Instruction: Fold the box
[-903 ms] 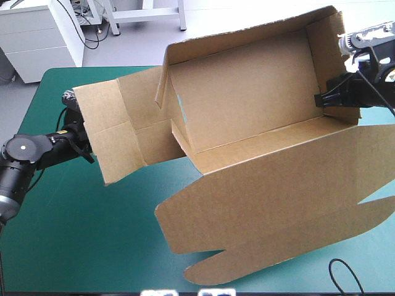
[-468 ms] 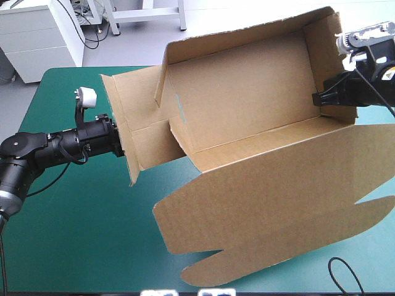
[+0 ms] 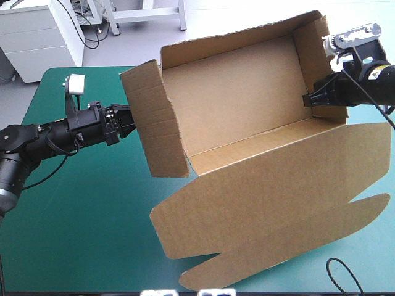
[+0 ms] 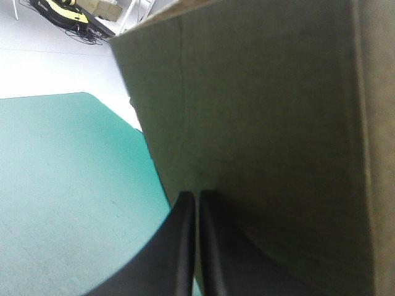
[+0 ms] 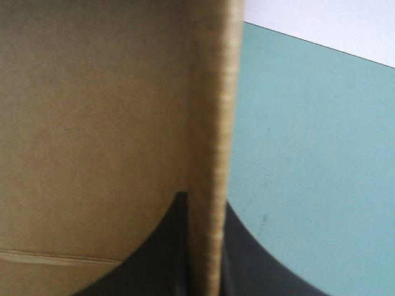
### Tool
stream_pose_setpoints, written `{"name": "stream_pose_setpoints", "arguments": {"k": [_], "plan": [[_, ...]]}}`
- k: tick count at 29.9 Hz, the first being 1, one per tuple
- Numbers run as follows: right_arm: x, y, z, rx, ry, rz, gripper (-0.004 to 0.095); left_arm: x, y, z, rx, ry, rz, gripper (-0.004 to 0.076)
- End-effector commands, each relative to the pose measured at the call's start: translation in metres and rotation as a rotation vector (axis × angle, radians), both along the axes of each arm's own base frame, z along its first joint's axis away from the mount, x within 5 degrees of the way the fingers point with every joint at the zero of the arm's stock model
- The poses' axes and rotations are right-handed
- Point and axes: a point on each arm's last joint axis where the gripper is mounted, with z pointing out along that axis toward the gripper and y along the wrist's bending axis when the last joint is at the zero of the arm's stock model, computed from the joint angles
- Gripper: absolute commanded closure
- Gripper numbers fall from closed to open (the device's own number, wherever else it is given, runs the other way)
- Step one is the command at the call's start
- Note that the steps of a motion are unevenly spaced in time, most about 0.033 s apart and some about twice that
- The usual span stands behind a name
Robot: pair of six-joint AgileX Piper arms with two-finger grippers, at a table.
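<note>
Only the right end wall of the brown box (image 3: 247, 105) is held. The left gripper (image 3: 126, 117) is shut and pushes the raised left flap from outside, the right gripper (image 3: 307, 100) is clamped on the right wall's rim. The box stands open over the middle and right of the teal-green cover (image 3: 74, 216), its lid (image 3: 265, 209) spread toward the near edge.

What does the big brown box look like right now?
The box is brown corrugated board, an open tray held tilted over the teal-green table, its scalloped lid spread flat toward the near edge. The right gripper pinches the right end wall. The left gripper, shut, meets the raised left end flap from outside.
</note>
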Motion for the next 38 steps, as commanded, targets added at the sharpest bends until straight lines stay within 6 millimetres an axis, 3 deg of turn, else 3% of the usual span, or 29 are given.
{"name": "stream_pose_setpoints", "arguments": {"k": [1,4,10,12,19,32,38], "plan": [[-0.008,0.002,0.019,0.038,-0.124,-0.013,0.0925,-0.016,-0.003,0.025,-0.096,-0.049,-0.095,0.0696],[-0.007,0.001,0.020,0.040,-0.135,-0.015,0.0926,-0.016,-0.003,0.024,-0.102,-0.029,-0.097,0.0603],[-0.007,0.002,0.021,0.044,-0.142,-0.016,0.0925,-0.018,-0.008,0.026,-0.118,-0.025,-0.119,0.0259],[-0.007,0.002,0.021,0.049,-0.143,-0.019,0.0925,-0.020,-0.013,0.027,-0.127,-0.023,-0.142,0.0213],[-0.007,0.002,0.021,0.053,-0.144,-0.022,0.0925,-0.028,-0.027,0.040,-0.165,-0.057,-0.212,0.0211],[-0.006,0.015,0.023,0.031,-0.173,-0.039,0.0921,-0.025,-0.027,0.052,-0.160,-0.065,-0.209,0.0211],[-0.003,0.027,0.024,0.048,-0.205,-0.043,0.0921,-0.017,-0.029,0.055,-0.028,-0.062,-0.110,0.0211]]}}
